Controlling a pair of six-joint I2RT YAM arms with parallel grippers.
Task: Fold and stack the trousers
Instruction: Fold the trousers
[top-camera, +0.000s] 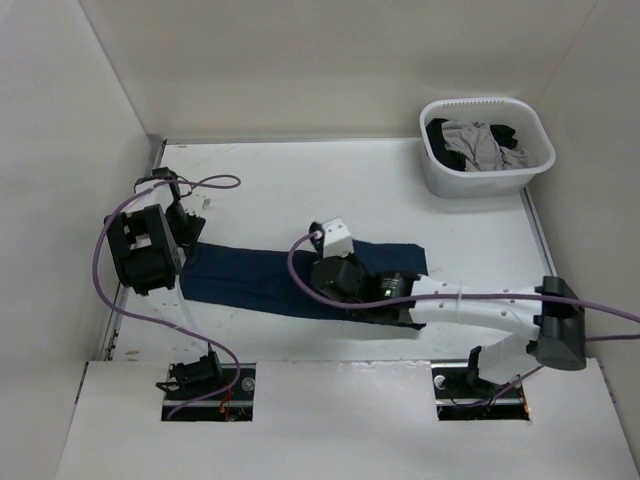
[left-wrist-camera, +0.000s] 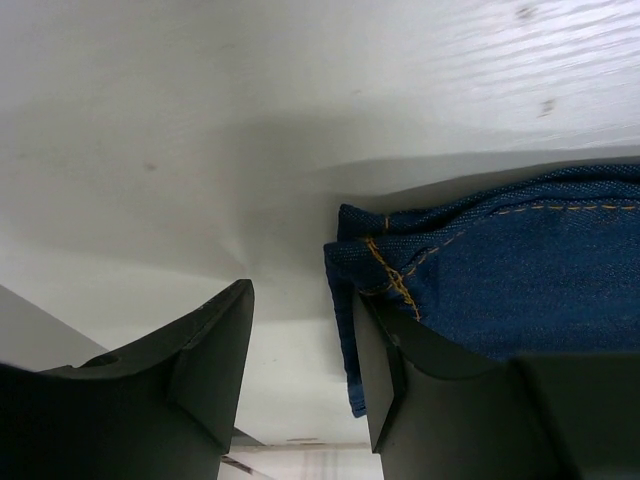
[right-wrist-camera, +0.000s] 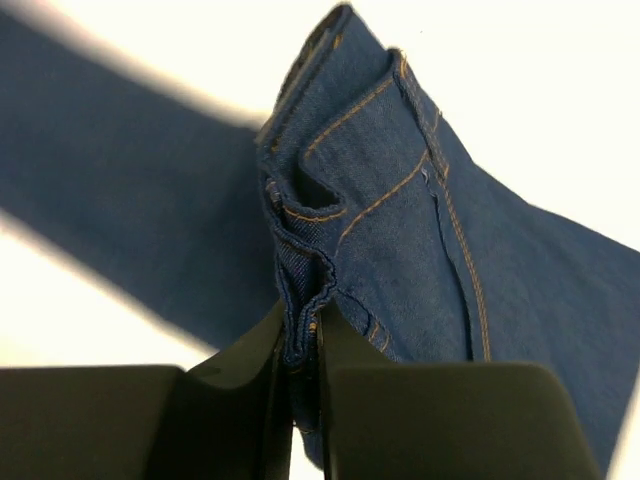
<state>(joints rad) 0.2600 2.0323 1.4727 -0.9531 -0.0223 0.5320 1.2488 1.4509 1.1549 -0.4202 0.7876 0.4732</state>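
Desk: white, flat, walled on 3 sides.
Trousers: dk navy denim, laid as a long band across mid desk. L end at desk's L side, R end short of the basket. Mid part pinched up into a bunched fold.
Right arm: white, reaches from near R edge over the trousers.
Left arm: black, at desk's L side, w/ purple cable.
Basket: white plastic, far R corner of desk, well apart from trousers. Holds grey + dk clothes.
Right end effector: fingers nearly together, clamped on the denim fold w/ tan stitching.
Left end effector: fingers apart, low over desk. Trousers' corner sits in the gap, against one finger, not gripped.
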